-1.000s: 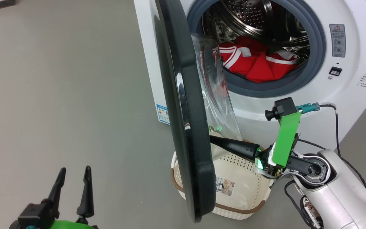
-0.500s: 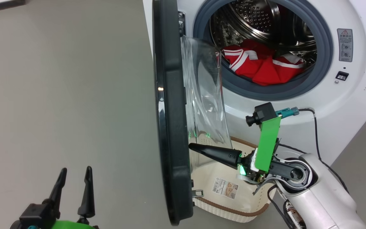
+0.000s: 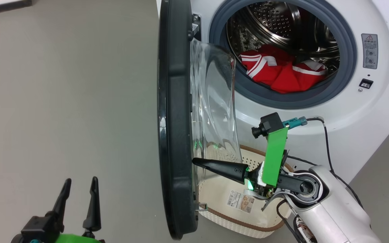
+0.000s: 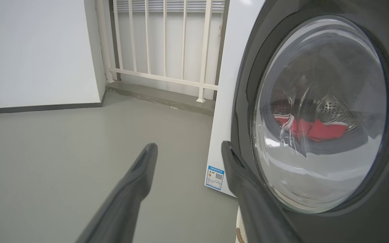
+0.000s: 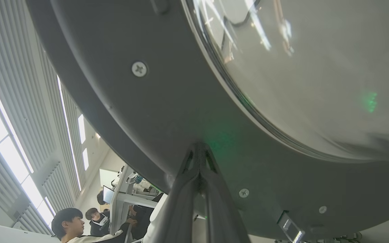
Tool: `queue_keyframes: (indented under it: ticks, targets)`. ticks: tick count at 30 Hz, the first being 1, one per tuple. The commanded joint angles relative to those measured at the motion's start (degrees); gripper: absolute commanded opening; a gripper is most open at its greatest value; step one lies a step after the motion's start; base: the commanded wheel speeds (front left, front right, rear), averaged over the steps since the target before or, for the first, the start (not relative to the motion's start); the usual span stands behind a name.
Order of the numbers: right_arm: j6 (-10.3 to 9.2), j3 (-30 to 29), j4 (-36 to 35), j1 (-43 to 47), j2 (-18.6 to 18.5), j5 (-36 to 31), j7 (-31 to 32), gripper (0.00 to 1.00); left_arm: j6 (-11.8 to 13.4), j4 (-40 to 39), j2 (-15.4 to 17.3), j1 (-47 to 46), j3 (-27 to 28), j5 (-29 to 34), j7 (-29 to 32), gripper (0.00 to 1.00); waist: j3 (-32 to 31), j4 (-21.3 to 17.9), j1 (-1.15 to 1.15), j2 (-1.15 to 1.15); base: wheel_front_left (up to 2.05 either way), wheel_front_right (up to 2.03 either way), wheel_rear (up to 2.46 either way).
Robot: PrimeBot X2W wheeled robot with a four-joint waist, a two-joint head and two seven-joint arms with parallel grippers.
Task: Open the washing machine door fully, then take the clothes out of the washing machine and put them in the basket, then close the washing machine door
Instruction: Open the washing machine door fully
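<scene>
Since the door [image 3: 176, 135] must swing fully open, the right gripper [image 3: 195, 160], fingers together, presses its inner rim; the left gripper [image 3: 81, 180] hangs spread.

Head camera sits high, above and behind both tools, tilted down. The left gripper [image 3: 80, 180] pokes up at the lower left, the right gripper [image 3: 196, 161] reaches leftward across the frame, and the washing machine door [image 3: 176, 135] stands edge-on right at its tip.

Left wrist camera rides low over the floor [image 4: 46, 168], looking forward along its own fingers; the door's outer face looms close, just right of the right-hand finger.

Right wrist camera is in tight, fingertips against the door's inner rim, angled upward, so a slatted ceiling [image 5: 22, 84] and people [image 5: 66, 221] show beyond the rim, left of the fingers.

All three views share the door. Head and left wrist also share the floor and the clothes [image 3: 282, 72], the wrist seeing them through the glass.
</scene>
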Motion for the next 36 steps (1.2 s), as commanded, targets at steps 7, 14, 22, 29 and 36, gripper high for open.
queue_keyframes:
  ticks: [7, 14, 22, 29, 36]
  targets:
    - [0.09, 0.5, -1.4, -0.5, 2.1, -0.6, 0.7, 0.00, 0.8, -1.2, 1.5, -0.6, 1.4, -0.7, -0.3, 1.00, -0.3, -0.5, 0.00, 0.00, 0.00, 0.00, 0.00]
    - [0.09, -0.3, -1.6, -0.2, 2.2, -1.7, -0.3, 0.00, 1.1, -1.4, 1.8, -0.4, 1.1, -0.9, -0.2, 1.00, -0.7, -1.0, 0.00, 0.00, 0.00, 0.00, 0.00]
    - [0.09, -1.6, -3.7, 0.7, 1.1, -2.9, -1.7, 0.80, 1.6, -1.7, 2.0, 0.0, 1.1, -1.3, -0.2, 1.00, -1.0, -2.4, 0.00, 0.00, 0.00, 0.00, 0.00]
    - [0.09, -3.3, -7.5, 2.5, -0.5, -4.2, -4.1, 1.00, 1.8, -1.9, 2.2, 0.2, 1.2, -1.7, -0.3, 1.00, -1.4, -3.4, 0.00, 0.00, 0.00, 0.00, 0.00]
    - [0.09, -5.8, -15.1, 5.6, -3.3, -11.1, -13.9, 1.00, 2.0, -2.7, 2.3, 0.5, 1.4, -2.4, -0.3, 1.00, -1.3, -5.0, 0.00, 0.00, 0.00, 0.00, 0.00]
